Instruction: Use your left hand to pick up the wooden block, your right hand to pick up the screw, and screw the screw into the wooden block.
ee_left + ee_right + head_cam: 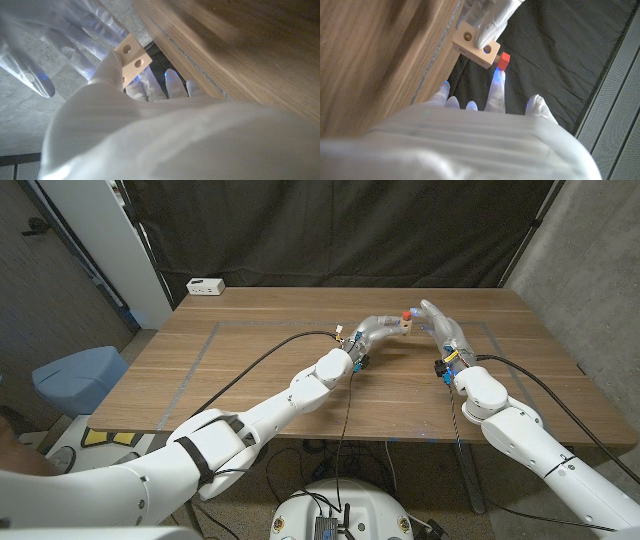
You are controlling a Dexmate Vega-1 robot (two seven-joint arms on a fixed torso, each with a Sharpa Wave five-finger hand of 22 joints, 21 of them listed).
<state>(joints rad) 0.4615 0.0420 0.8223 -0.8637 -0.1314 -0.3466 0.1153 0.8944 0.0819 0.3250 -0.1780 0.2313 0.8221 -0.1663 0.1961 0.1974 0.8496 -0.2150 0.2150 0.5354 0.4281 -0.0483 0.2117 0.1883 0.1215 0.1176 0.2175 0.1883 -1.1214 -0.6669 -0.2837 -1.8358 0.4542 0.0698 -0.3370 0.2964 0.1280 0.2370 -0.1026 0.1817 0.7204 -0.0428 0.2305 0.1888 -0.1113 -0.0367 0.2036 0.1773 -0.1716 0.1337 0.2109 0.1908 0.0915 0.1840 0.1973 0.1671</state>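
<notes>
Wooden block [401, 326] sits raised over the table's [250, 370] middle in our head view, pinched in our left hand [375, 330], the red-headed screw [406, 313] at its end and our right hand [440, 325] alongside. Our left wrist view shows fingers clamped on the block [131, 57] and its holes. Our right wrist view adds what those miss: the screw [503, 61] already seated in the block [476, 44], one fingertip [498, 76] touching its head, other fingers spread. We judge threading is underway; next comes turning the head.
</notes>
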